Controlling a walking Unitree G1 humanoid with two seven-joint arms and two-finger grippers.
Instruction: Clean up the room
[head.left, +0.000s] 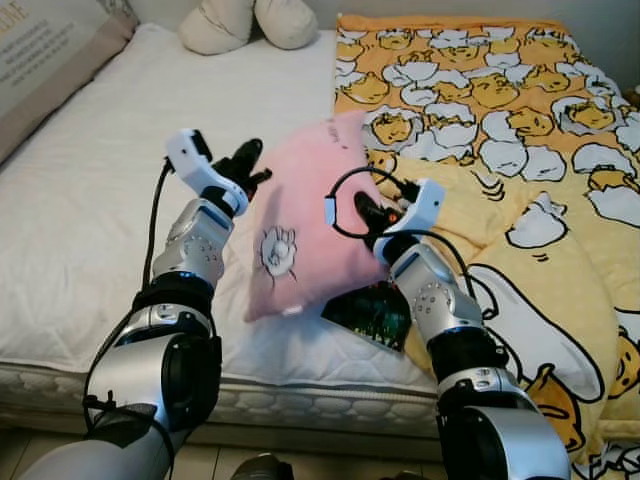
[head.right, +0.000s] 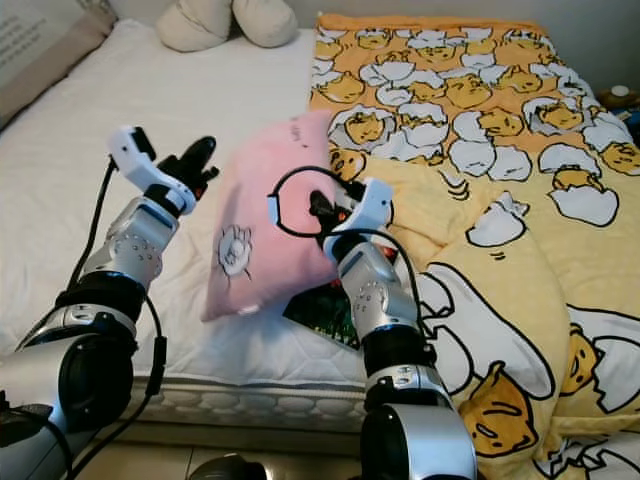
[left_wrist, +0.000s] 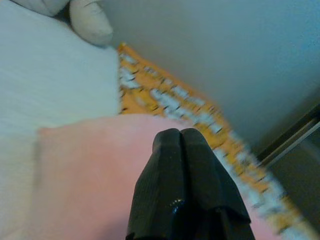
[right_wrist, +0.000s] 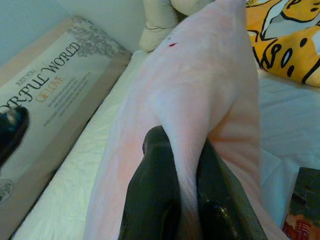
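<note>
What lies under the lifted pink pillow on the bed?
Under the pink pillow, pinched by the right tool, a dark printed item pokes out on the white mattress. The pillow covers its upper part, so its full shape stays hidden.

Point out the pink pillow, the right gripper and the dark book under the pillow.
pink pillow (head.left: 300, 215), left eye view, its middle.
right gripper (right_wrist: 186, 165), right wrist view, between fingertips.
dark book (head.left: 372, 310), left eye view, cover.

A bed (head.left: 90, 200) covered by a white quilted sheet is seen across the room. A pale wall (left_wrist: 210, 55) is set behind it. A tiled floor (head.left: 210, 462) is glimpsed below the mattress edge, though it is shown too dimly to be described.
</note>
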